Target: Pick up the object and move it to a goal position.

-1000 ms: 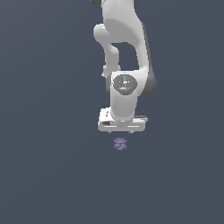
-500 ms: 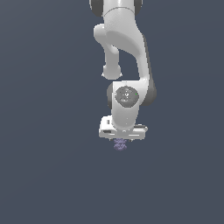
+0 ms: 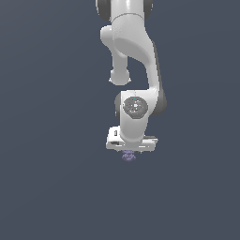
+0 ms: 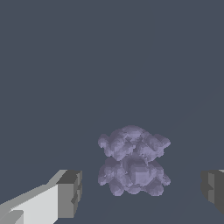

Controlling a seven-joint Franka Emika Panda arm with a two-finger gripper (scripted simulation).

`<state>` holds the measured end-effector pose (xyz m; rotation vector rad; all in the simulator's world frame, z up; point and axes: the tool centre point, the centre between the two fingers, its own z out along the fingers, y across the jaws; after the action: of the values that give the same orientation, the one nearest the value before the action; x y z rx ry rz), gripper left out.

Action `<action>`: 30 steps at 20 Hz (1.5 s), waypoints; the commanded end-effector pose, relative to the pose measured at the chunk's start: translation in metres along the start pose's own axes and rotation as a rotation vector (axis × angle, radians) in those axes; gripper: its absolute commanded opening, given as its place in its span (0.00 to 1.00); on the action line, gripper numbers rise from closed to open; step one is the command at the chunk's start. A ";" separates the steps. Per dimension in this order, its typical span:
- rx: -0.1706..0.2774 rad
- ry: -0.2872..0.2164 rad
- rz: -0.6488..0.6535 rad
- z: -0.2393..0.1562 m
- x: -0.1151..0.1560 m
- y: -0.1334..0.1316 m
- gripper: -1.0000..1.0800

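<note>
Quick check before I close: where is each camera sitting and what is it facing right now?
Exterior view: off the arm, facing the white arm's upper links and the gripper, low over the purple lumpy object.
Wrist view: on the wrist, looking along the fingers at the object, which lies between them, untouched.
Shared: the object, the gripper and the plain grey floor.

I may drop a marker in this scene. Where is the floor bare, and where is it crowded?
Bare floor spreads on every side of the arm, at the exterior view's left, right and bottom. The only crowded spot is under the open tool, whose fingers flank the purple object with small gaps.
</note>
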<state>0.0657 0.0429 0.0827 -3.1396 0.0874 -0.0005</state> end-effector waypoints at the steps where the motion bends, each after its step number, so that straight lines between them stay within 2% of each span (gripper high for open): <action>1: 0.000 -0.001 0.000 0.013 -0.001 0.000 0.96; 6: -0.001 0.000 0.001 0.035 -0.001 0.000 0.96; 11: -0.001 0.000 0.001 0.038 0.001 0.000 0.96; 12: -0.001 0.000 0.001 0.038 0.001 0.000 0.00; 30: -0.001 0.000 0.001 0.033 -0.007 0.003 0.00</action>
<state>0.0606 0.0410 0.0477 -3.1403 0.0889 0.0009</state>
